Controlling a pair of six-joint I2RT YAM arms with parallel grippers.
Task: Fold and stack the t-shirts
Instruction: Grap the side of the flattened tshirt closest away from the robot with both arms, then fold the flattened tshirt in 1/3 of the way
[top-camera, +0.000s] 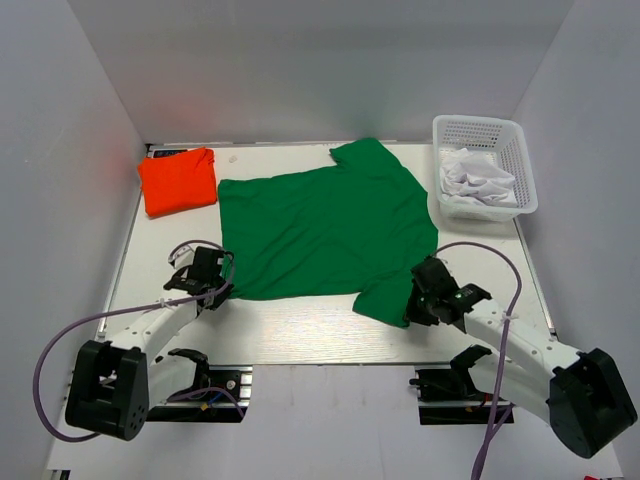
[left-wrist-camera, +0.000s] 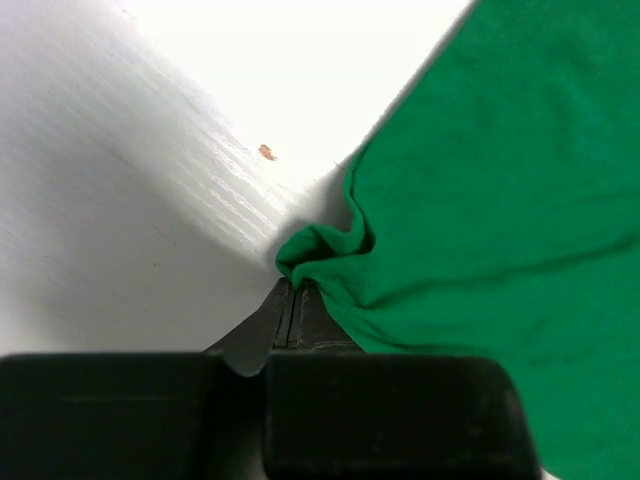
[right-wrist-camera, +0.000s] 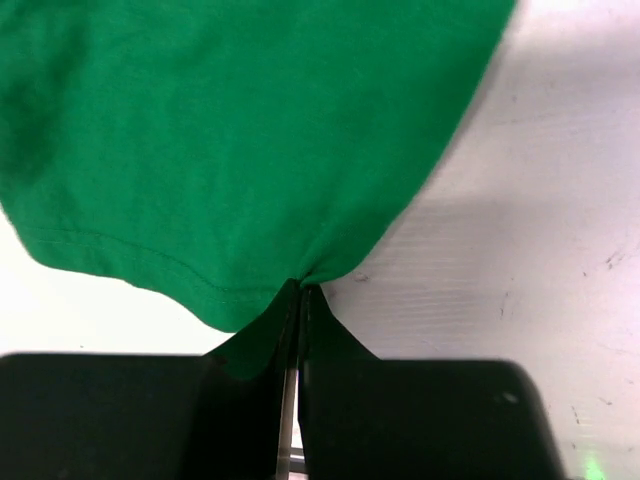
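Wrist views: left and right jaws each clenched on green t-shirt (left-wrist-camera: 480, 180) edge

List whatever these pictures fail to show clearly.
- Top view: white contents of the basket are too small and crumpled to identify.
- Top view: the orange t-shirt is folded, its inner layers hidden.
- Wrist views: how much green t-shirt sits between the left fingers and right fingers is hidden by the fingers themselves.
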